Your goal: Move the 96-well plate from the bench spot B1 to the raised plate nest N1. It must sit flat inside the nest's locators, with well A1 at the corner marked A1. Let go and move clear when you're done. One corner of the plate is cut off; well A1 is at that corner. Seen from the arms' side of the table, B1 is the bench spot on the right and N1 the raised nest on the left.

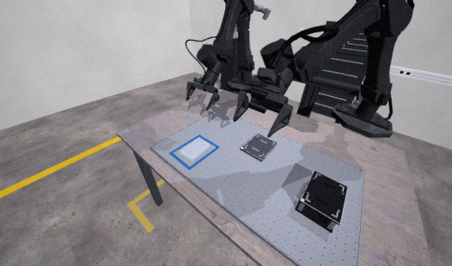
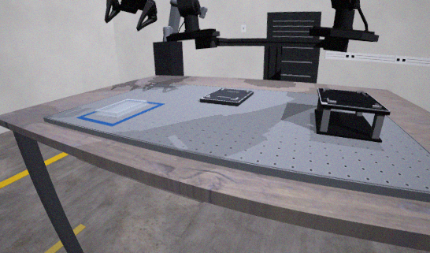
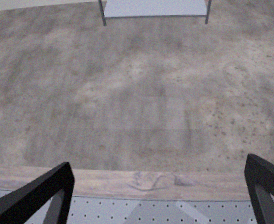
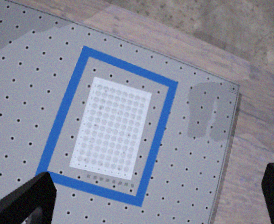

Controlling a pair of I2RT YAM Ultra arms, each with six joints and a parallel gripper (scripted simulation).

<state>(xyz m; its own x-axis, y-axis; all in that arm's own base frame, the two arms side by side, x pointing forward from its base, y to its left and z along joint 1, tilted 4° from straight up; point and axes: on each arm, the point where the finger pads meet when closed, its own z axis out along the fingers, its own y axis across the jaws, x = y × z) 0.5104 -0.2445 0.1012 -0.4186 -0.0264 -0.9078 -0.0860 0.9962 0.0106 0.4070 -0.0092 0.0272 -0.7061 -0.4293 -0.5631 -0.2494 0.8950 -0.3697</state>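
From where I stand, both arms are matte black all over, with chunky, angular links and rounded joint housings; dark cables loop outside them, and the gripper fingers are black, tapered wedges with open, triangular frames.

Blue outline [image 1: 194, 167] [image 2: 112, 124] [image 4: 160, 132], wht. plate [image 1: 194, 147] [image 2: 122, 107] [image 4: 110, 128].
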